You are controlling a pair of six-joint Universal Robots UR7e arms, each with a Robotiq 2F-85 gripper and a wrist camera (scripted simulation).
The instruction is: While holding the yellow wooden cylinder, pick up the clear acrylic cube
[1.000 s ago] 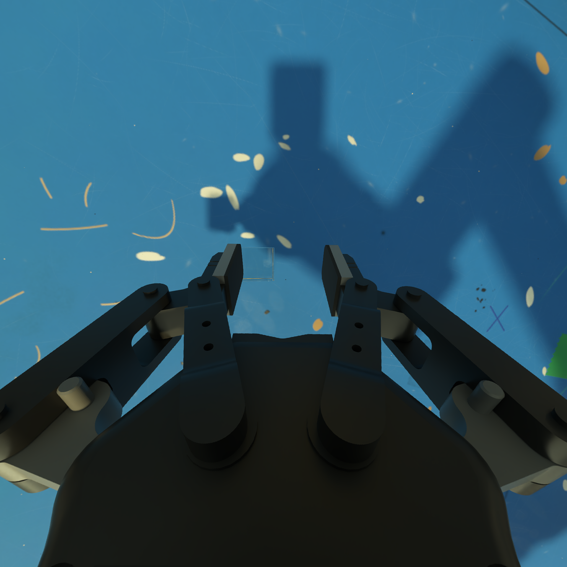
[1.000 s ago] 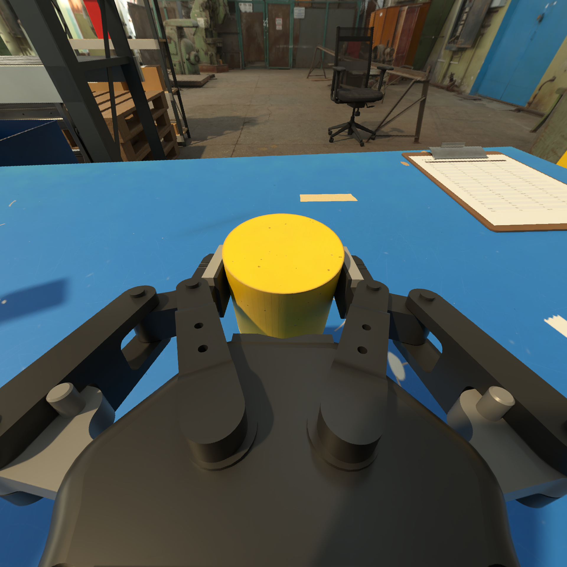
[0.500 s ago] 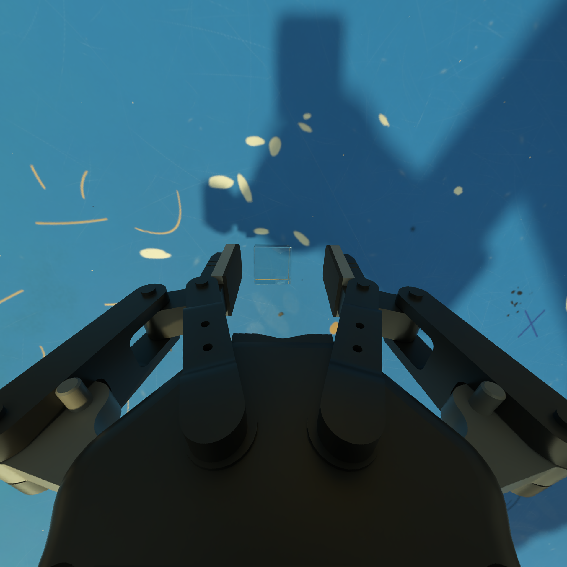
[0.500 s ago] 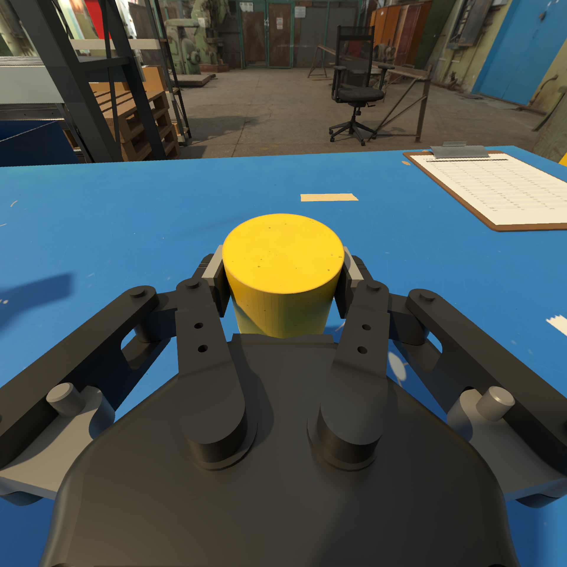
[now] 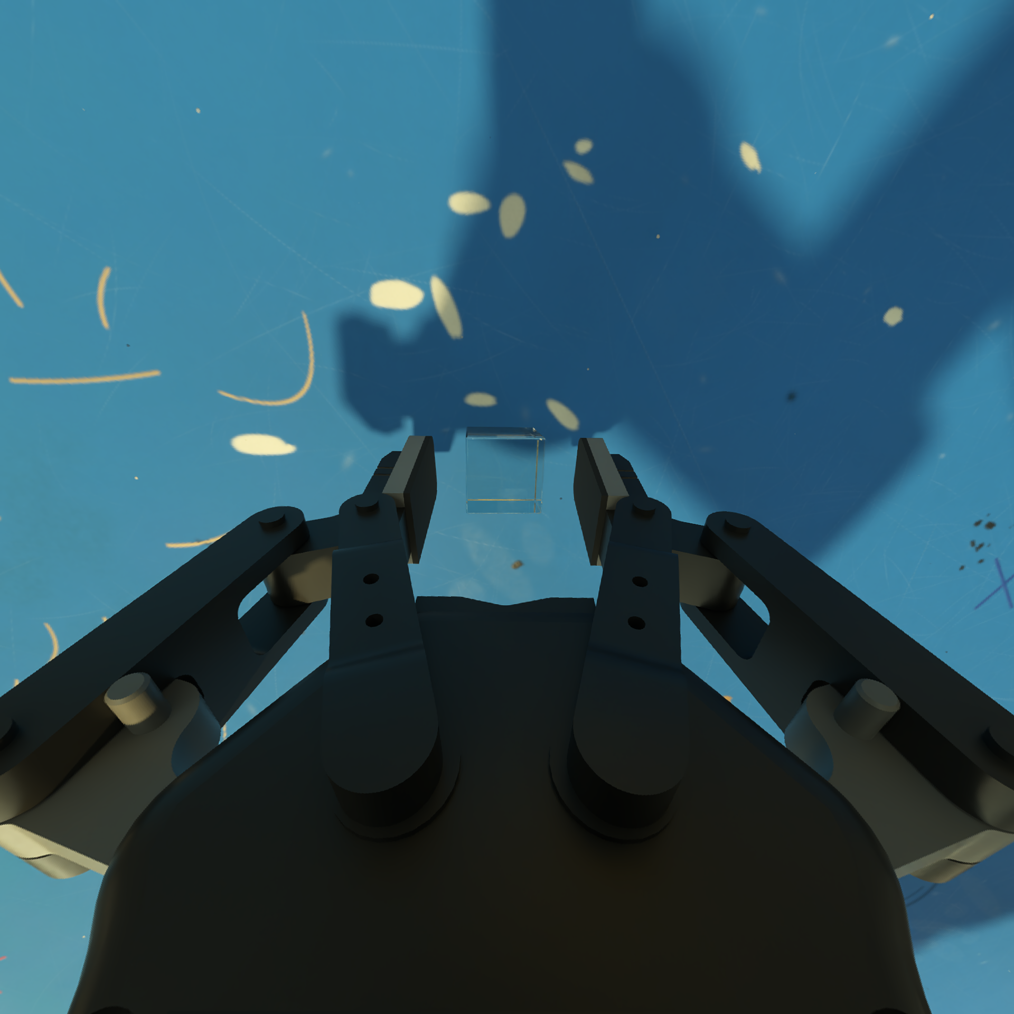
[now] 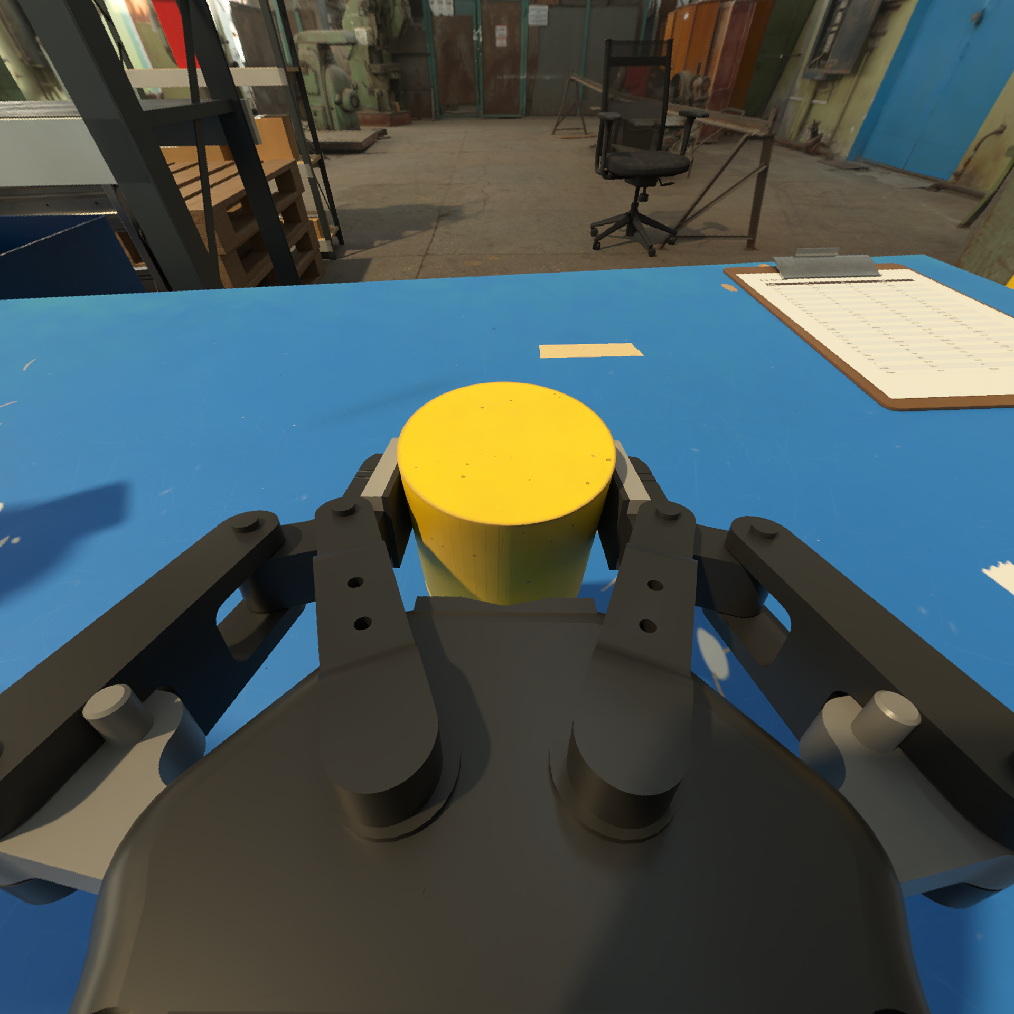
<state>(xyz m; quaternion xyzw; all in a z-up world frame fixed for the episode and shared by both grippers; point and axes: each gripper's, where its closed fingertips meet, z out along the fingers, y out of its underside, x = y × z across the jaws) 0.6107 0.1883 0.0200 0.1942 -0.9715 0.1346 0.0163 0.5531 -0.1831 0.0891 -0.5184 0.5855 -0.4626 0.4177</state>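
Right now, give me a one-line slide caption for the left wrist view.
Open left pincer poised over the blue table, the clear acrylic cube between its fingertips, ungrasped.

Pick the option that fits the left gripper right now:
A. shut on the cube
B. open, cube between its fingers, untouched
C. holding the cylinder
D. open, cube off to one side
B: the left gripper is open, with the cube between its fingers and blue table showing on both sides.

Clear cube and yellow cylinder

Small clear acrylic cube [image 5: 504, 472] resting upright on blue surface, centre of frame, near-invisible but for edges. Stout yellow wooden cylinder [image 6: 503, 494] upright mid-frame, flat speckled top showing.
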